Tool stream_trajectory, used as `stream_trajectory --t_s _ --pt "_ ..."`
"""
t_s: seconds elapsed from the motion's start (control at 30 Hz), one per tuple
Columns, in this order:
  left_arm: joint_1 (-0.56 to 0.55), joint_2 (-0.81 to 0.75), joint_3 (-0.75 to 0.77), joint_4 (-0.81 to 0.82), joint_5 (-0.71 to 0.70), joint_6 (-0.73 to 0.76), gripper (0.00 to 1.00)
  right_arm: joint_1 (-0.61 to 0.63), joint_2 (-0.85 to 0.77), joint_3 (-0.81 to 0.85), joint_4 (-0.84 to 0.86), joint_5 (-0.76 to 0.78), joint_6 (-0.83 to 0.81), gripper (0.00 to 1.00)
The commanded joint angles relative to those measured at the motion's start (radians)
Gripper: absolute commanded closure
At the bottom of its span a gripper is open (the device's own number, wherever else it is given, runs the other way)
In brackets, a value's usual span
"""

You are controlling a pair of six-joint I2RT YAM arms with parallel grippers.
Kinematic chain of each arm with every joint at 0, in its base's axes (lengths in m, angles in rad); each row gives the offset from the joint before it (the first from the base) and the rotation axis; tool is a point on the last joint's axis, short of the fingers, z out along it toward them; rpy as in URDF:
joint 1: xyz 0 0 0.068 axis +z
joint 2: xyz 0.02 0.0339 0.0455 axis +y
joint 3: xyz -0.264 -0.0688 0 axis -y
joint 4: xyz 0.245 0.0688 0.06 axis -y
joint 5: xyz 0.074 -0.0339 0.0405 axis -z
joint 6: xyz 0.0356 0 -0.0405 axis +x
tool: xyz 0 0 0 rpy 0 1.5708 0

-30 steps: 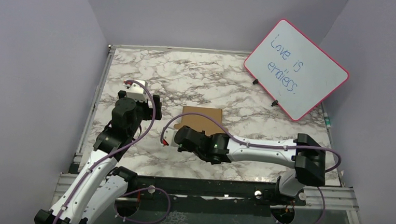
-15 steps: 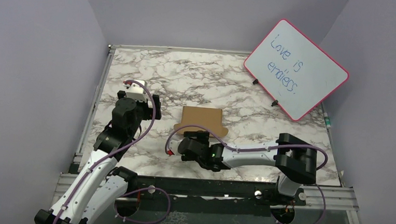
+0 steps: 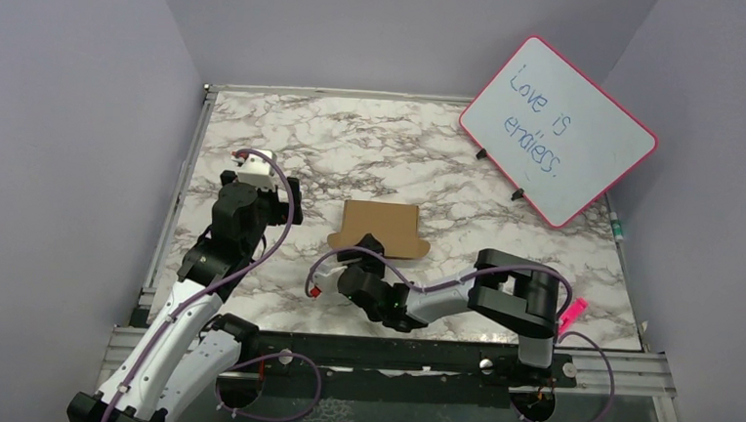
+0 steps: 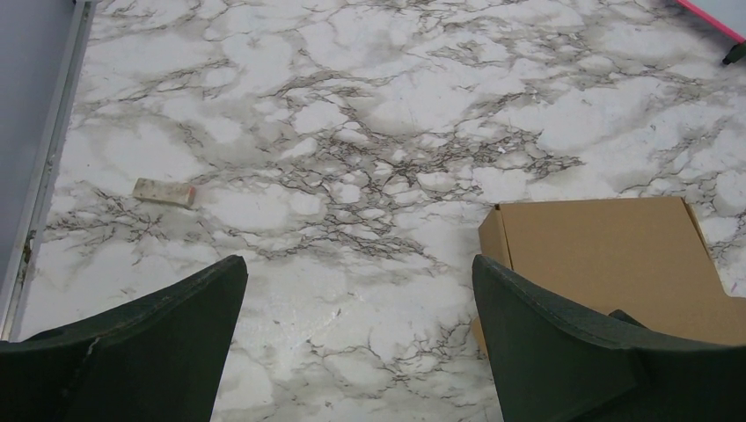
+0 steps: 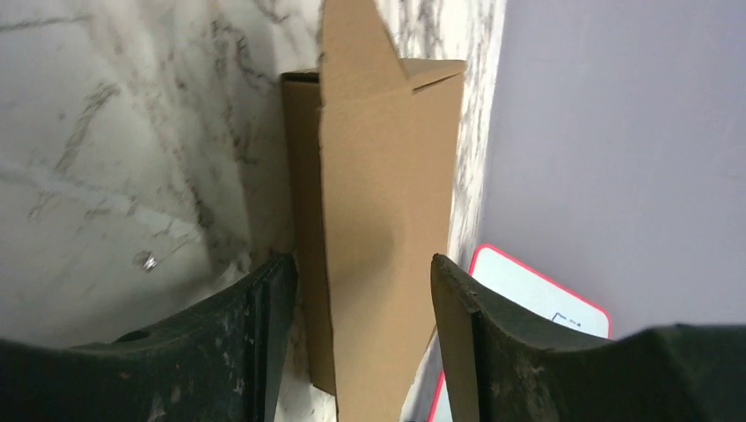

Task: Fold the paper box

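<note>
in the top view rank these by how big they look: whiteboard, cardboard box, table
1. table, by far the largest
2. whiteboard, though it stands propped up, which may enlarge it
3. cardboard box, clearly the smallest

Looks like a robotics lab cell to me, not a home or shop. I've got a left arm point(image 3: 211, 260) and a right arm point(image 3: 442, 296) bolted to a black base rail point(image 3: 390, 352) at the near edge of a marble-print table point(image 3: 374, 138). Plain lavender panels point(image 3: 71, 134) box it in on three sides. Aluminium extrusion point(image 3: 183, 190) runs along the table's left edge. Purple cables point(image 3: 291, 211) are tied along both arms. A pink-framed whiteboard point(image 3: 558, 131) is propped far right, handwritten "Love is endless."
</note>
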Motion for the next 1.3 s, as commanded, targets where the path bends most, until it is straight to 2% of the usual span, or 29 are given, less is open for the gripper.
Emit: stream_trajectory --t_s 0.0,0.1,0.17,0.27,0.33,0.43,0.6,0.73,0.83,1.0,1.1,1.27 --pt "0.007 0.000 -0.011 0.025 0.001 0.006 0.01 -0.013 0.018 -0.006 0.193 0.053 -0.082 0.43" --pt "0.010 0.000 -0.012 0.025 0.004 0.005 0.01 -0.016 0.011 -0.002 0.181 0.050 -0.074 0.52" --pt "0.010 -0.002 -0.012 0.025 0.004 0.006 0.01 -0.018 -0.005 0.008 0.134 0.042 -0.045 0.62" --pt "0.010 -0.004 -0.013 0.028 0.004 0.006 0.01 -0.018 -0.032 0.029 0.042 0.031 0.001 0.89" --pt "0.011 -0.002 -0.013 0.029 0.007 0.005 0.01 -0.019 -0.050 0.037 0.013 0.035 0.008 0.99" --pt "0.011 -0.002 -0.013 0.029 0.012 0.008 0.01 -0.019 -0.089 0.060 -0.088 0.025 0.041 0.99" --pt "0.012 -0.007 -0.015 0.033 0.017 0.009 0.01 -0.019 -0.186 0.197 -0.504 -0.085 0.235 0.99" --pt "0.013 -0.006 -0.016 0.035 0.033 0.010 0.01 -0.016 -0.232 0.259 -0.687 -0.146 0.331 0.99" --pt "0.013 -0.006 -0.016 0.036 0.035 0.010 0.01 -0.017 -0.251 0.235 -0.708 -0.185 0.350 0.99" --pt "0.013 0.002 -0.019 0.041 0.064 0.006 0.01 -0.017 -0.240 0.153 -0.645 -0.191 0.395 0.99" --pt "0.012 0.009 -0.018 0.044 0.081 0.006 0.01 -0.012 -0.234 0.162 -0.682 -0.230 0.424 0.99" --pt "0.013 0.015 -0.021 0.047 0.101 0.008 0.01 0.001 -0.223 0.130 -0.675 -0.252 0.449 0.94"
